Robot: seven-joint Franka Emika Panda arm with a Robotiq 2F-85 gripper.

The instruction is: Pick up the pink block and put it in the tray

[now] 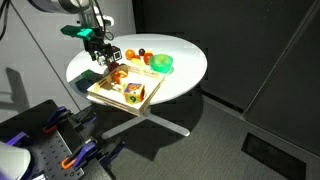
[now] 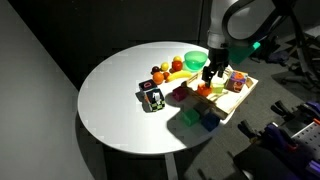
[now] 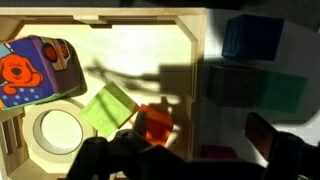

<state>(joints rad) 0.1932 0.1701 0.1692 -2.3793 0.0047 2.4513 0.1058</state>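
My gripper (image 2: 212,76) hangs low over the near wall of the light-wood tray (image 2: 243,95), which also shows in an exterior view (image 1: 108,97). In the wrist view the gripper (image 3: 200,158) is a dark shape in shadow. A dark pink-red patch (image 3: 216,153) lies right under it, just outside the tray wall (image 3: 193,60); it looks like the pink block. The fingers do not touch it. The dark shape further out is one of my gripper's fingers; it also shows in an exterior view (image 2: 180,93).
In the tray lie a yellow multicoloured cube (image 3: 35,70), a white ring (image 3: 58,130), a green block (image 3: 108,106) and an orange block (image 3: 156,122). Outside it sit a blue block (image 3: 250,38) and a green block (image 3: 282,93). A black-and-white cube (image 2: 152,98) and a green bowl (image 2: 195,60) stand nearby.
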